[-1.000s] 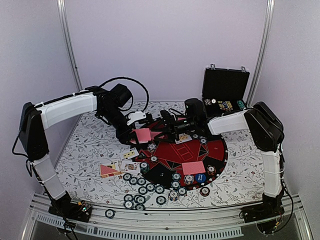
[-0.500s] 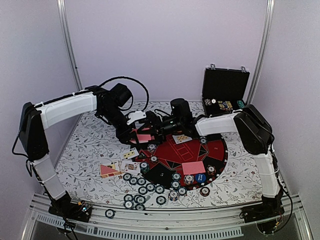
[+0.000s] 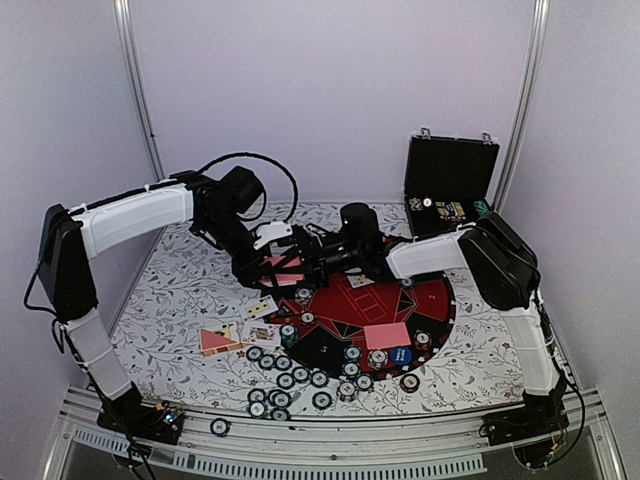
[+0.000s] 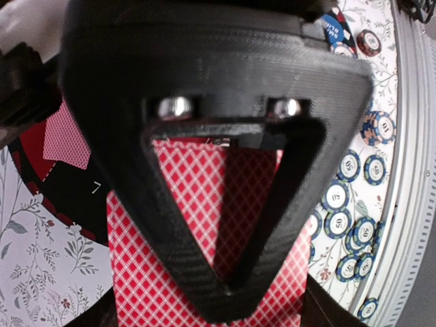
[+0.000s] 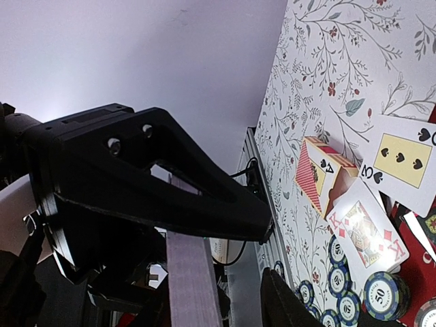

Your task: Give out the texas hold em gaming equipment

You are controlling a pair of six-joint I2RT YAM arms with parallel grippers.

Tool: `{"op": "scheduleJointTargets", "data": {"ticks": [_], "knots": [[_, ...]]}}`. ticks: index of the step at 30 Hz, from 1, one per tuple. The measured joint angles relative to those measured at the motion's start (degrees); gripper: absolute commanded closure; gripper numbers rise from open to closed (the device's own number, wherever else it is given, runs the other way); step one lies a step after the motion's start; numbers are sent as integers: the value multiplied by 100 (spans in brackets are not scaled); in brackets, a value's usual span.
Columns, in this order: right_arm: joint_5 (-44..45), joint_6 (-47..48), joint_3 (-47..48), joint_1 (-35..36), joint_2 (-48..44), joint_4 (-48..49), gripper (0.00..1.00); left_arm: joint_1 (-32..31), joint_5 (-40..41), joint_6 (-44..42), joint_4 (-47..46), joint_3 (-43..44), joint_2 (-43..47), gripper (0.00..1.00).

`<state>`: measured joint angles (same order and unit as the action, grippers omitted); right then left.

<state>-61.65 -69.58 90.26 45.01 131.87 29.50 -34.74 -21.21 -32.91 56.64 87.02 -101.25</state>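
Observation:
My left gripper (image 3: 272,266) hangs over the mat's left edge, shut on a stack of pink-red-backed playing cards (image 3: 287,271). In the left wrist view the checked card backs (image 4: 170,211) fill the space under the closed fingers (image 4: 163,225). My right gripper (image 3: 298,262) has reached across to that stack. Its jaws stand apart in the right wrist view, right gripper (image 5: 268,255), with the stack's grey edge (image 5: 194,286) beside them and a gap showing. Poker chips (image 3: 300,378) lie in a cluster at the front, and face-up cards (image 3: 260,320) lie left of the mat.
The round red-and-black mat (image 3: 425,300) carries one face-down card (image 3: 387,335), a blue button (image 3: 400,355) and chips. An open black case (image 3: 450,180) stands at the back right. A three of spades (image 5: 402,160), a king (image 5: 364,231) and a red-backed pack (image 5: 320,177) lie on the floral cloth.
My right gripper has moved left across the mat up to the card stack, and its jaws have narrowed. The left arm has stayed still, holding the cards.

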Motion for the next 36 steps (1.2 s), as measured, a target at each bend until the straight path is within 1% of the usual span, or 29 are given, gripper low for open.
{"op": "scheduleJointTargets", "data": {"ticks": [6, 14, 21, 26, 29, 30, 32, 33, 34, 36], "knots": [[-39, -254, -367, -103, -50, 590, 67, -2, 50, 0, 13, 0, -2, 85], [-59, -304, -669, -232, -258, 767, 82, -2, 109, 0, 20, 0, -2, 85], [-59, -332, -769, -249, -326, 859, 92, -2, 144, -4, 28, 0, -2, 85], [-42, -328, -927, -271, -433, 922, 94, -20, 111, -9, -7, 0, -2, 85], [-37, -310, -1032, -286, -511, 929, 95, -42, 90, -11, -35, 0, -2, 85], [-37, -302, -1058, -291, -542, 925, 93, -50, 85, -11, -44, 0, -2, 85], [-39, -278, -1099, -306, -584, 918, 81, -59, 66, -13, -76, 0, -2, 85], [-39, -267, -1106, -313, -592, 918, 78, -61, 61, -15, -94, 0, -2, 85], [-42, -258, -1106, -317, -592, 914, 75, -61, 61, -17, -105, 0, -2, 85], [-70, -229, -1126, -341, -592, 852, 72, -59, 120, -17, -66, 0, -2, 85]]}}
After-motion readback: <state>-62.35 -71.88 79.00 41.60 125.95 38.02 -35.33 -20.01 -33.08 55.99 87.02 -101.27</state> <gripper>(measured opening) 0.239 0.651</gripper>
